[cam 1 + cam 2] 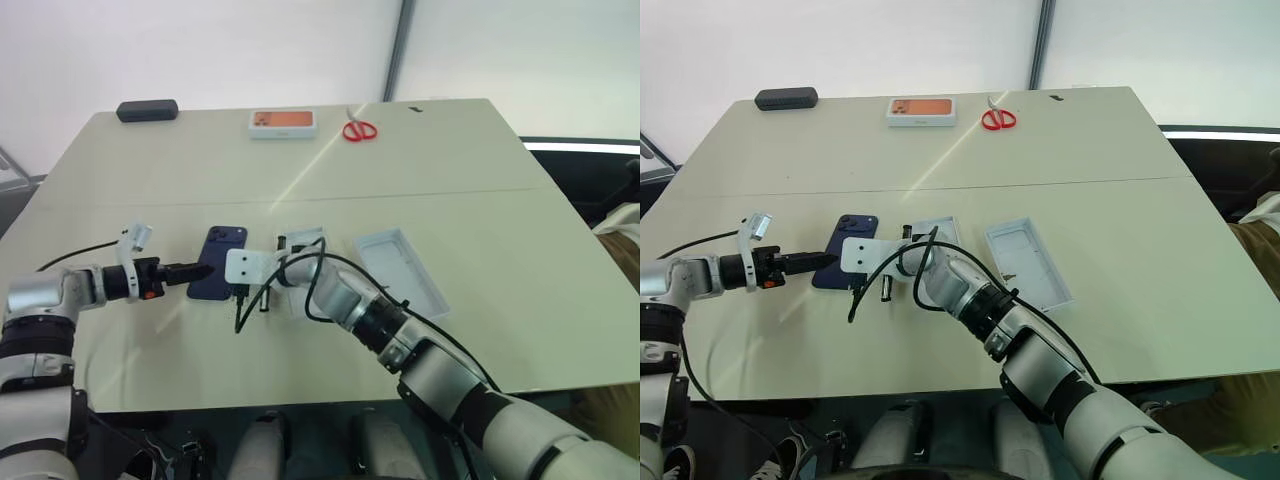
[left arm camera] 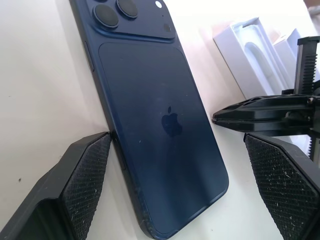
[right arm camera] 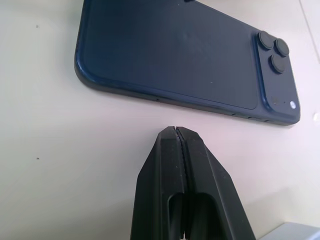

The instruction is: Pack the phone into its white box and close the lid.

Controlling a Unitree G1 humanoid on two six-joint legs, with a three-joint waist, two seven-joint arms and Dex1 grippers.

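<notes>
1. The left gripper is reaching in from the table's left side with its jaws spread wide; in the left wrist view its fingers are straddling the near end of the phone, one pad touching the phone's long edge, the other standing clear of it.
2. The phone is lying flat, back up, on the table, its camera cluster at the far end.
3. The right gripper is pointing at the phone's other long edge with its fingers pressed together, gripping nothing and sitting just beside the phone.
4. The white box is lying just right of the phone, partly hidden behind the right arm.
5. The lid is resting open side up farther right, well apart from the phone.
6. Along the far edge, a black case, a white box with an orange picture and red scissors are sitting in a row.
</notes>
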